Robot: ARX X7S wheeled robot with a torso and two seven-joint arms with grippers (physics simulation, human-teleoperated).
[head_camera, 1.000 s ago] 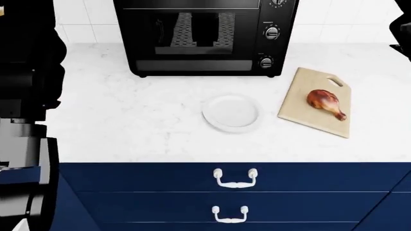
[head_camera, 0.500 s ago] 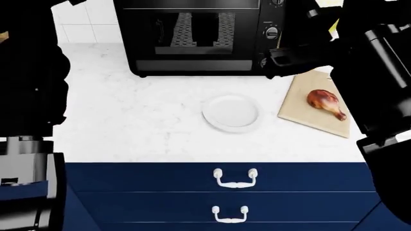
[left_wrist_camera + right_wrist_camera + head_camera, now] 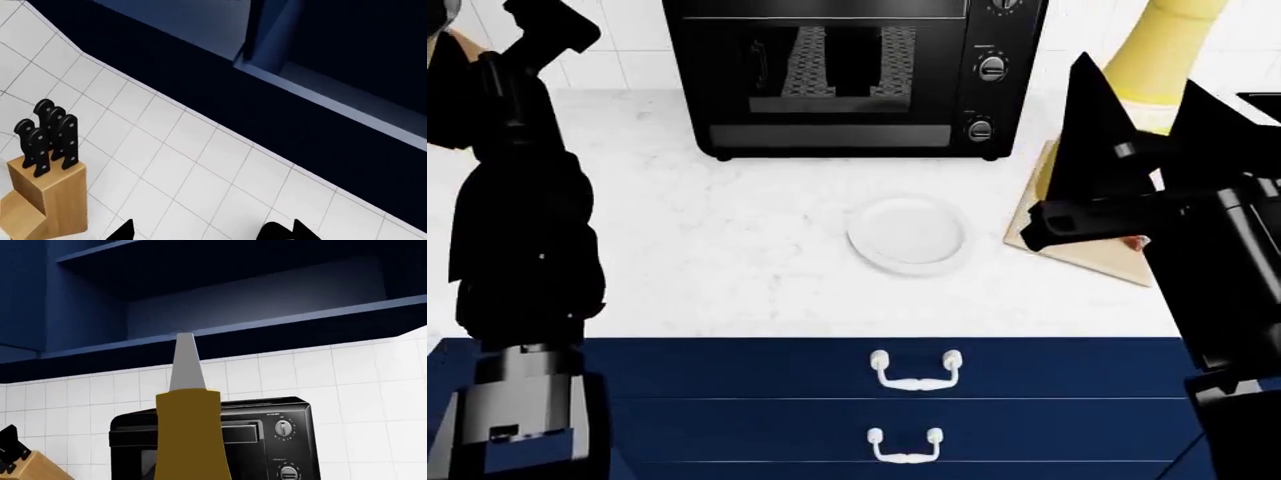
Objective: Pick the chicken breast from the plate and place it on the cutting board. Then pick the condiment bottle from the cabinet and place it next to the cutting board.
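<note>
My right gripper [image 3: 1154,118] is shut on the yellow condiment bottle [image 3: 1172,45], held upright above the far end of the cutting board [image 3: 1078,256]. In the right wrist view the condiment bottle [image 3: 190,435] fills the foreground, its pale nozzle pointing up. The chicken breast [image 3: 1136,242] lies on the board, almost all of it hidden behind my right arm. The white plate [image 3: 908,233] sits bare at the counter's middle. My left gripper [image 3: 200,235] is open, raised at the left and facing the tiled wall, with nothing between its fingers.
A black toaster oven [image 3: 854,75] stands at the back of the counter. A wooden knife block [image 3: 47,200] is by the wall at the left. Open dark blue cabinet shelves [image 3: 233,325] hang above. Blue drawers [image 3: 914,400] run below the counter edge.
My right arm has come in from the upper right with the bottle and lowered over the board, now covering the chicken. My left arm has drawn back and shifted at the left.
</note>
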